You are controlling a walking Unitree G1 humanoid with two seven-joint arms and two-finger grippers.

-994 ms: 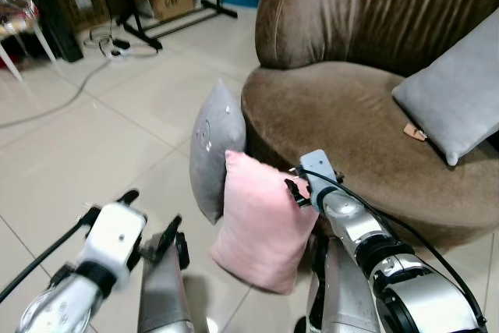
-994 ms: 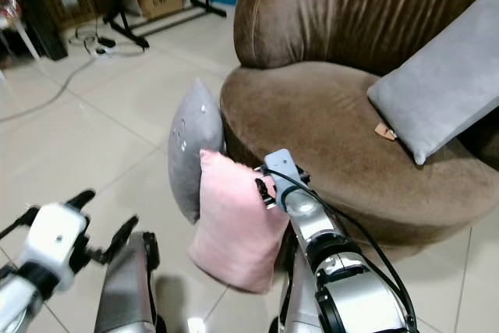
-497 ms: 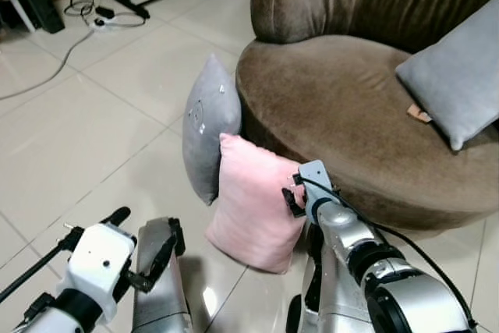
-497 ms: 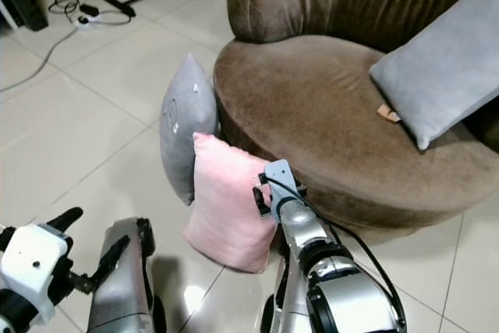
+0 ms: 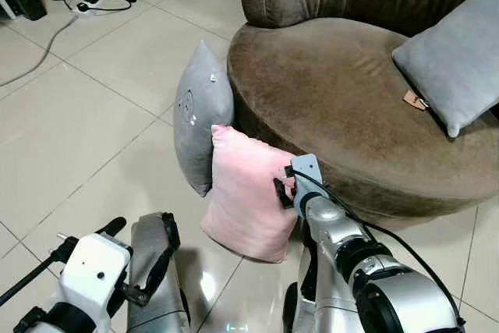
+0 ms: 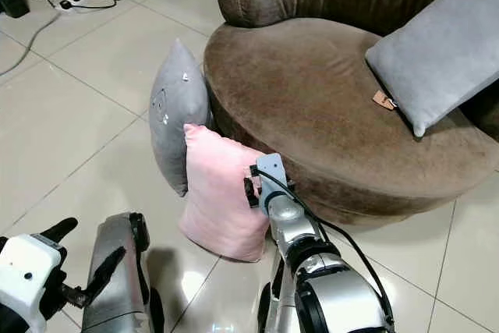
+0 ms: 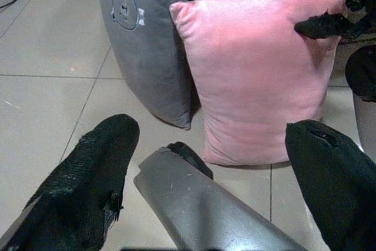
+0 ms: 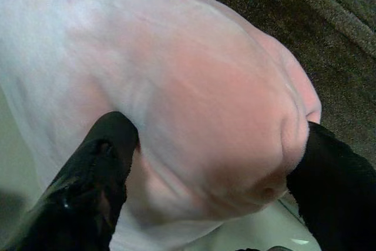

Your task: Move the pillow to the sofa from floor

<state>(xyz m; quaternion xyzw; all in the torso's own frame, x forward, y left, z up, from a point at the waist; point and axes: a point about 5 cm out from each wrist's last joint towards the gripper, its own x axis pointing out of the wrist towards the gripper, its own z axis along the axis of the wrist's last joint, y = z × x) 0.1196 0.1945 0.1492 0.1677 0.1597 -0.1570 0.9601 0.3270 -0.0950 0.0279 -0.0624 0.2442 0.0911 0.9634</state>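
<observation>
Straddling the pink pillow's [image 5: 248, 193] upper corner, my right gripper [image 8: 205, 163] had fingers spread; I judged it needed deeper purchase before pinching. Left gripper [image 7: 217, 174] hung spread nearby.

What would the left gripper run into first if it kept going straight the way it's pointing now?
Most likely the pink pillow, which stands on the floor straight ahead between the open fingers of the left gripper. The robot's own silver leg lies low in that line, and depth is unclear.

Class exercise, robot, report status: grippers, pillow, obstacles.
Right gripper jaws straddle pink pillow corner, not yet closed. Left gripper open, low. Pillow upright on floor, against sofa; grey pillow alongside.
</observation>
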